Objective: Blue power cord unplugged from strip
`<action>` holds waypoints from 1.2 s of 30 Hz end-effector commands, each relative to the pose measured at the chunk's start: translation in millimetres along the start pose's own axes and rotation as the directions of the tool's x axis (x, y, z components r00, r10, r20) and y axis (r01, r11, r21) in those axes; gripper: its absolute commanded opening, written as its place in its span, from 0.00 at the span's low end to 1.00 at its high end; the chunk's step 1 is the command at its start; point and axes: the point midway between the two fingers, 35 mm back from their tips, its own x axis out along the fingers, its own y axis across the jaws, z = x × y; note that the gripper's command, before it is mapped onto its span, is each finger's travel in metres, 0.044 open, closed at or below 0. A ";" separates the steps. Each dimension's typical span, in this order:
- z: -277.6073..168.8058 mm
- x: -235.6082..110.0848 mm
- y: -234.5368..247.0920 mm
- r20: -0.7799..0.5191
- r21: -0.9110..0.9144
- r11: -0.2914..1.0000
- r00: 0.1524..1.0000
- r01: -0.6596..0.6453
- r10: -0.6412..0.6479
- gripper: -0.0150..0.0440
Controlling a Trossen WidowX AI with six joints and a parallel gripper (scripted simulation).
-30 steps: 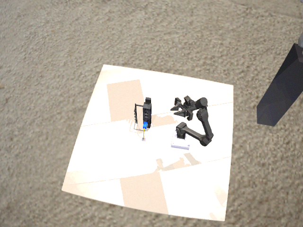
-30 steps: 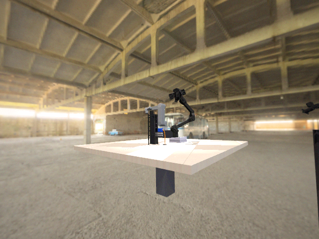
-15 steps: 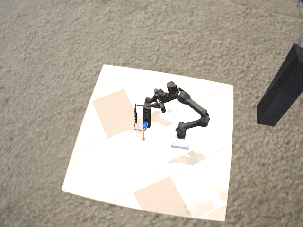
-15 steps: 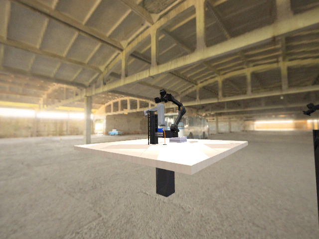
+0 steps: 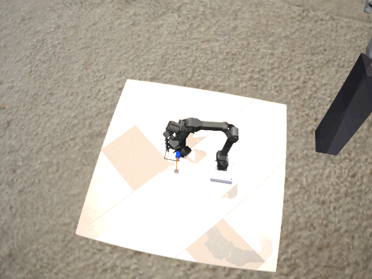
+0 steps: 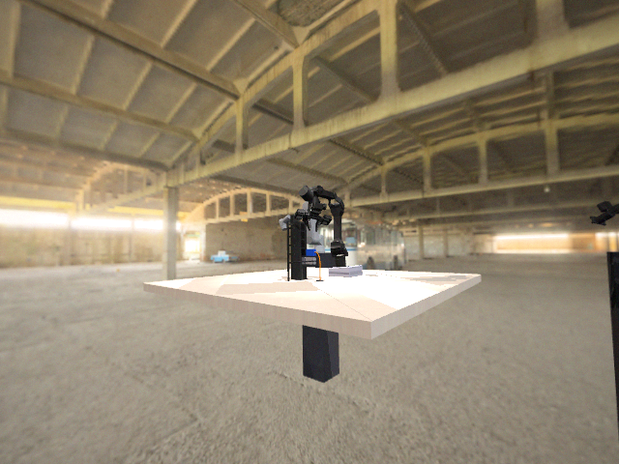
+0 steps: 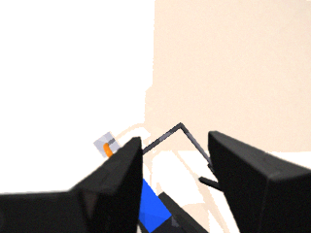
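Observation:
The black power strip (image 6: 298, 259) stands upright on the table, mostly hidden under the arm in the top view. The blue plug (image 5: 178, 154) (image 6: 310, 252) (image 7: 155, 210) sits low at the strip's side, seemingly seated; its contact with the socket is too small to tell. Its orange cord (image 5: 176, 165) (image 6: 319, 265) (image 7: 108, 150) runs down to a small grey pad (image 5: 176, 171) on the table. My gripper (image 7: 175, 137) is partly open with nothing between its fingers. It hangs above the strip and plug; the left finger hides part of the plug in the wrist view.
A thin black frame (image 5: 164, 153) (image 6: 288, 257) (image 7: 162, 138) stands beside the strip. A pale grey shape shows in the background behind the strip. My arm's pale base (image 5: 221, 181) (image 6: 344, 272) is to the right. A dark pillar (image 5: 342, 117) stands beyond the table.

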 end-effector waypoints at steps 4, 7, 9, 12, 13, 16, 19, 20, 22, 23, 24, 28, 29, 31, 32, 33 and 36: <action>-28.1 65.7 36.5 -0.392 -0.372 0.866 0.902 -0.334 0.180 0.53; -32.3 71.9 41.6 -0.439 -0.402 0.831 0.877 -0.386 0.195 0.53; -32.3 71.9 41.6 -0.439 -0.402 0.831 0.877 -0.386 0.195 0.53; -32.3 71.9 41.6 -0.439 -0.402 0.831 0.877 -0.386 0.195 0.53; -32.3 71.9 41.6 -0.439 -0.402 0.831 0.877 -0.386 0.195 0.53; -31.9 72.3 41.0 -0.439 -0.402 0.831 0.877 -0.386 0.195 0.53; -33.7 71.6 39.7 -0.440 -0.402 0.831 0.877 -0.386 0.195 0.53; -34.7 71.3 39.0 -0.440 -0.402 0.831 0.877 -0.386 0.195 0.53; -37.2 70.4 37.2 -0.440 -0.402 0.831 0.877 -0.386 0.195 0.53; -38.5 70.0 36.3 -0.440 -0.402 0.831 0.877 -0.386 0.194 0.53; -39.8 69.5 35.5 -0.440 -0.402 0.831 0.877 -0.386 0.194 0.53; -45.1 67.6 32.0 -0.440 -0.402 0.831 0.877 -0.386 0.194 0.53; -46.4 67.1 31.1 -0.440 -0.402 0.831 0.877 -0.386 0.194 0.53; -49.1 66.2 29.5 -0.441 -0.402 0.831 0.876 -0.386 0.194 0.53; -50.4 65.7 28.6 -0.441 -0.402 0.831 0.876 -0.386 0.194 0.53; -51.8 65.2 27.8 -0.441 -0.402 0.831 0.876 -0.386 0.194 0.53; -55.8 63.7 25.4 -0.441 -0.402 0.831 0.876 -0.386 0.193 0.53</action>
